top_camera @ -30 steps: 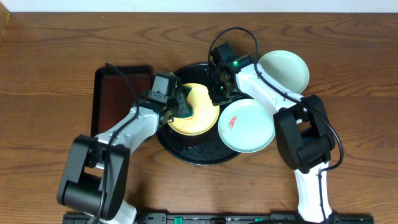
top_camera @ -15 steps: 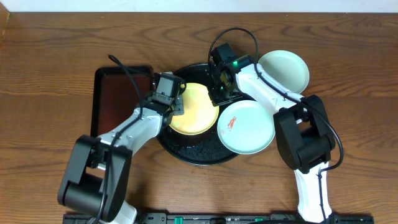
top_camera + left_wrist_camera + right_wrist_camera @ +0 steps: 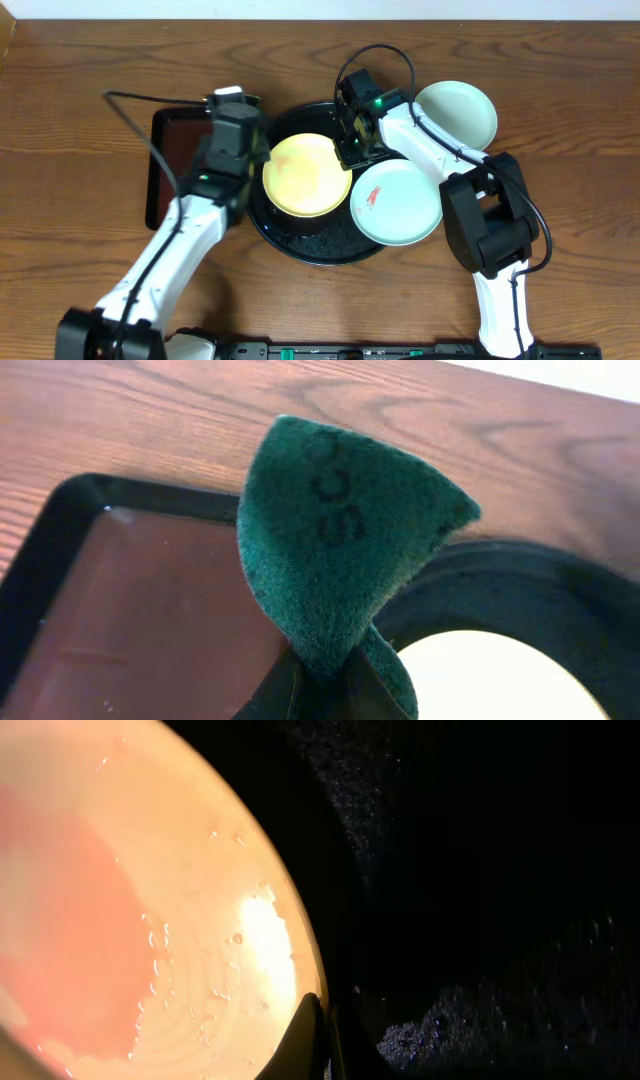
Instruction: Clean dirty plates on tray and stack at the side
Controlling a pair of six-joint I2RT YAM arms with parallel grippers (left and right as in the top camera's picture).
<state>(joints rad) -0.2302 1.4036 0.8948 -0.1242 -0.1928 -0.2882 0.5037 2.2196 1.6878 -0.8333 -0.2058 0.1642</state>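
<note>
Brown wooden surface (image 3: 80, 100) carried everything. My left gripper (image 3: 325, 682) was closed on a folded green scouring pad (image 3: 340, 530), raised over the seam between the reddish-brown tray (image 3: 175, 170) and the black tray (image 3: 320, 240). My right gripper (image 3: 325, 1040) pinched the far-right rim of the yellow plate (image 3: 305, 175), which lay on the black tray. A faint pink film showed there, but I judged scrubbing finished; next, the pad needed lowering onto the reddish-brown tray.

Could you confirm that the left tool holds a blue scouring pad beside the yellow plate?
The scouring pad is green, not blue, as the left wrist view shows; the left tool does hold it beside the yellow plate.
</note>
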